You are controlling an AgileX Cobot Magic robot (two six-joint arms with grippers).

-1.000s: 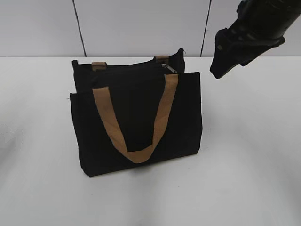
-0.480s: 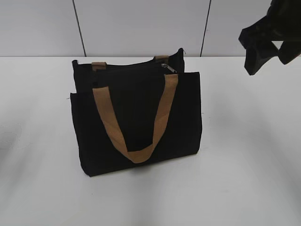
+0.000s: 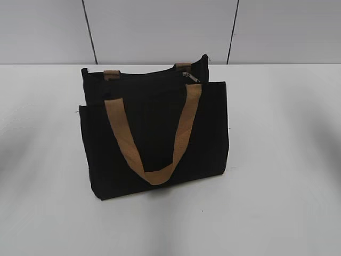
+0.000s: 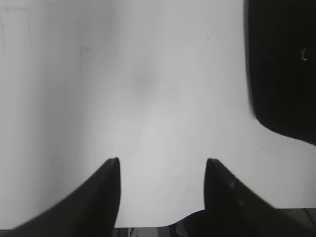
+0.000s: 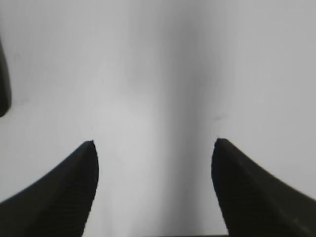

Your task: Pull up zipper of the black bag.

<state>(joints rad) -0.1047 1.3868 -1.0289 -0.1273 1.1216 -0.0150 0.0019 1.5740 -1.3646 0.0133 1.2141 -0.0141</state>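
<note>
Outside, the bag (image 3: 154, 133) is standing upright on the white counter (image 3: 282, 160), its zipper (image 3: 192, 77) sitting at the top right, near the far strap. Leftward, the left hand (image 4: 162, 160) is hanging spread over bare counter, bag at right. Rightward, the right hand (image 5: 154, 142) is gaping wide, gripping nothing.

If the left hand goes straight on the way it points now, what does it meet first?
Probably only the bare white table. The left hand is open, and the black bag lies off to the right of its line.
</note>
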